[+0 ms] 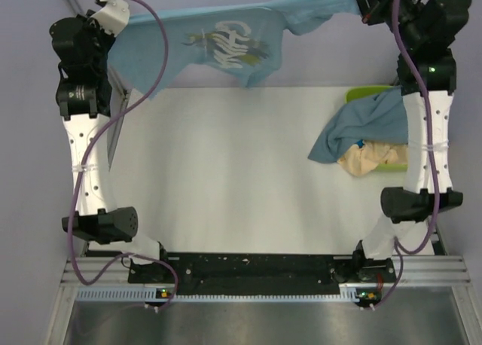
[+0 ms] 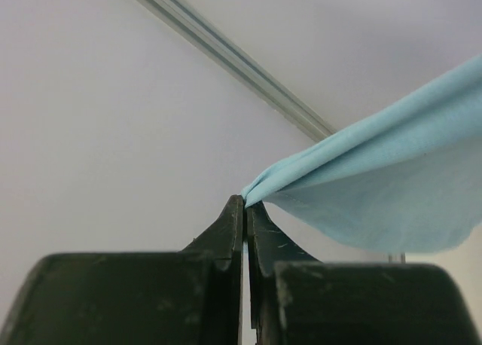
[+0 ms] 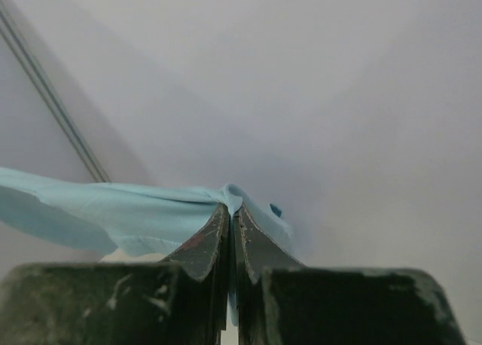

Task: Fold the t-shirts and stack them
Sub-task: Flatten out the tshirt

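Note:
The light sky-blue t-shirt [image 1: 218,40] with white lettering hangs stretched in the air at the far side of the table, between my two grippers. My left gripper [image 1: 113,12] is shut on its left corner, seen in the left wrist view [image 2: 245,200] with the cloth [image 2: 376,187] trailing right. My right gripper [image 1: 369,2] is shut on its right corner, seen in the right wrist view [image 3: 232,208] with the cloth [image 3: 113,213] trailing left. The slate-blue t-shirt [image 1: 361,130] lies crumpled over the beige t-shirt [image 1: 369,160] at the right.
A lime-green tray [image 1: 365,94] holds the two crumpled shirts at the table's right side. The white table top [image 1: 218,172] spreads below the hanging shirt. The right arm stands over the tray.

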Robot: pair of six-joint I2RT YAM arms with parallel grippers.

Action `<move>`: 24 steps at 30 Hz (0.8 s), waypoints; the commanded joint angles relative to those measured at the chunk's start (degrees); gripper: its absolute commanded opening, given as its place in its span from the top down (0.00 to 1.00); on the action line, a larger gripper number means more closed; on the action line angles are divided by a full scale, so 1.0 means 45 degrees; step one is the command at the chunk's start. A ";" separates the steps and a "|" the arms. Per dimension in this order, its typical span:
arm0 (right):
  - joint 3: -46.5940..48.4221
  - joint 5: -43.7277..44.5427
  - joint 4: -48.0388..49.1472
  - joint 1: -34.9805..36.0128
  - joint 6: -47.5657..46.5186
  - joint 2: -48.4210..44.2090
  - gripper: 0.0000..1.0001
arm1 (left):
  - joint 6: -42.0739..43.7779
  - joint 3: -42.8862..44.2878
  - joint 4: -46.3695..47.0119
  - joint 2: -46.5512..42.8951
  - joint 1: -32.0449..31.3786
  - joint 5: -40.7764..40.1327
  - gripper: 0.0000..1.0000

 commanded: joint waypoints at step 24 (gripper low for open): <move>-2.0423 -0.0542 -0.4890 0.3442 0.2480 -1.1440 1.00 | -0.0565 -1.7015 -0.5672 -0.7027 0.0805 -0.0848 1.00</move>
